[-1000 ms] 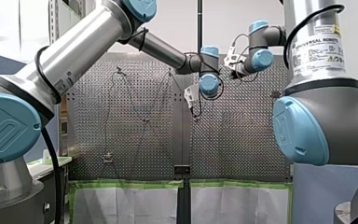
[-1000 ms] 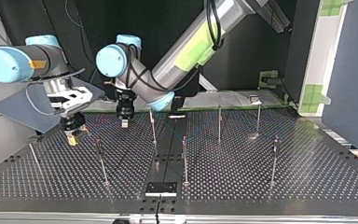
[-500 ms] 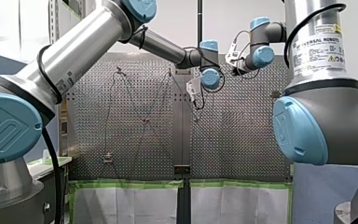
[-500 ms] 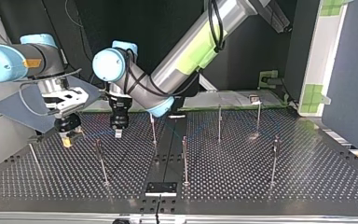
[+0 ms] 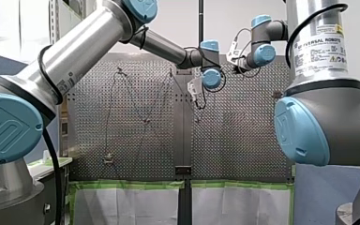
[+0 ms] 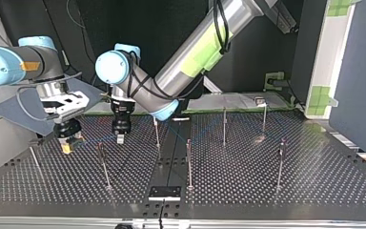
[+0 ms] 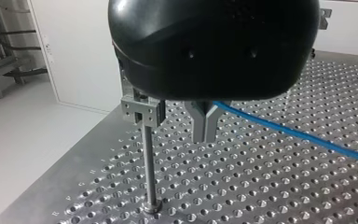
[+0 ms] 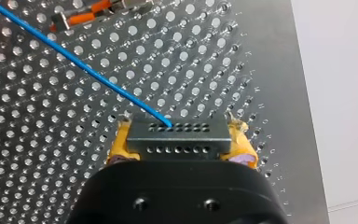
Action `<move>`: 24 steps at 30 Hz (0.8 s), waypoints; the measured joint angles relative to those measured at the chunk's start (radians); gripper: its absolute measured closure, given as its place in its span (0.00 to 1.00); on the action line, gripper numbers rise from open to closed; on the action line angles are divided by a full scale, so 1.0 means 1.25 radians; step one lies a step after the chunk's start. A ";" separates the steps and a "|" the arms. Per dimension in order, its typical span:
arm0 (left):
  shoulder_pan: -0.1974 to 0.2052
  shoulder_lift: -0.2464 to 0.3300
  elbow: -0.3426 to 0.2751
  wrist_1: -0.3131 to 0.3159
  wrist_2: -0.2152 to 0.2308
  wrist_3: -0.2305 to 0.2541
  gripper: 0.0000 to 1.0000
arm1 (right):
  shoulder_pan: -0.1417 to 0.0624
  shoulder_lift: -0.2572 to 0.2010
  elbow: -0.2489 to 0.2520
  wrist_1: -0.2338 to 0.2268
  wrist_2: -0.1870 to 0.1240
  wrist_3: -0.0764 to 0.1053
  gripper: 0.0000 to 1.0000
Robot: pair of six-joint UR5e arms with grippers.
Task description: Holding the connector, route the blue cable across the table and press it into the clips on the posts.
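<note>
Near the left edge of the perforated metal counter (image 6: 267,186) in the top view, my right pincer (image 6: 67,144), yellow-padded, is clenched on the grey perforated metal connector (image 8: 176,137), clear of the surface. The thin blue cable (image 8: 74,58) leaves the connector over the counter. To the right, my left pincer (image 6: 120,138) has its metal fingertips closed around the cable, just beside a thin metal post (image 7: 148,163) carrying a grey clip (image 7: 142,111).
</note>
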 joint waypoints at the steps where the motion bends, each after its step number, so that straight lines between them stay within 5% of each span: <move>1: 0.000 0.000 0.000 0.003 0.000 0.000 1.00 | 0.000 0.000 0.000 -0.001 -0.001 0.000 1.00; 6: 0.002 0.000 0.000 0.028 0.009 0.000 1.00 | -0.002 0.001 -0.001 -0.005 -0.011 -0.002 1.00; 14: -0.006 0.000 -0.001 0.037 -0.014 0.000 1.00 | -0.002 0.001 -0.002 -0.012 -0.034 -0.027 1.00; 24: -0.003 0.000 -0.004 0.059 -0.032 -0.004 1.00 | -0.002 0.002 -0.001 -0.024 -0.042 -0.032 1.00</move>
